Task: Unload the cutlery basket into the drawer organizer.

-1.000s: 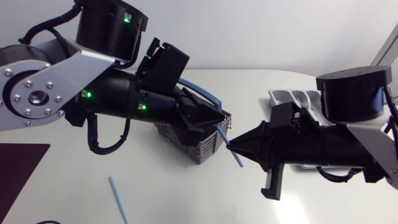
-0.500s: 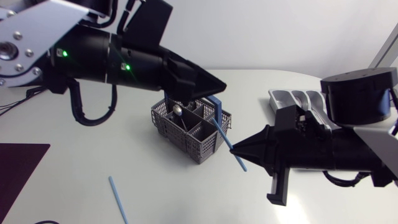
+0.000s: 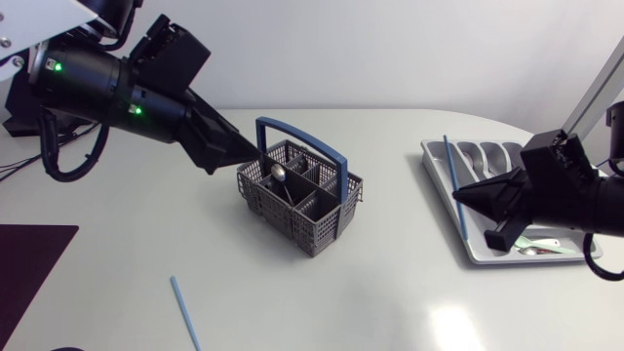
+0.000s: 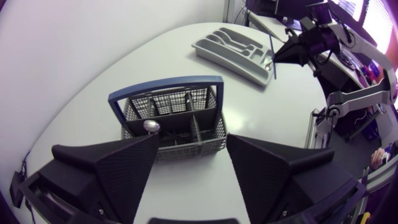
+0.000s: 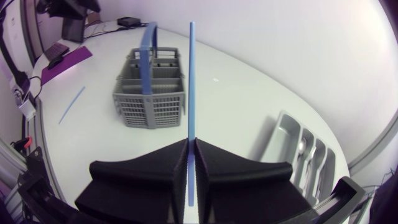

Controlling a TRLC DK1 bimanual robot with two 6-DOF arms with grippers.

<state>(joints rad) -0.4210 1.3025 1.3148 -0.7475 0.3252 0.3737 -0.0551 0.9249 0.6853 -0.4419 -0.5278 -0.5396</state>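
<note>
Treat the blue stick (image 3: 451, 172) as light, thin, stiff and smooth. It will probably pivot or slip if pinched at one end, so grip it nearer mid-length. Your right hand (image 3: 460, 196) is closed on its lower part at the frame's right, and the stick projects over the left rim of the drawer organizer (image 3: 476, 256). Your left hand (image 3: 234, 154) is open and empty, just upper left of the cutlery basket (image 3: 322, 230), which holds a spoon (image 3: 278, 174). A second blue stick (image 3: 184, 314) lies on the surface at lower left.
</note>
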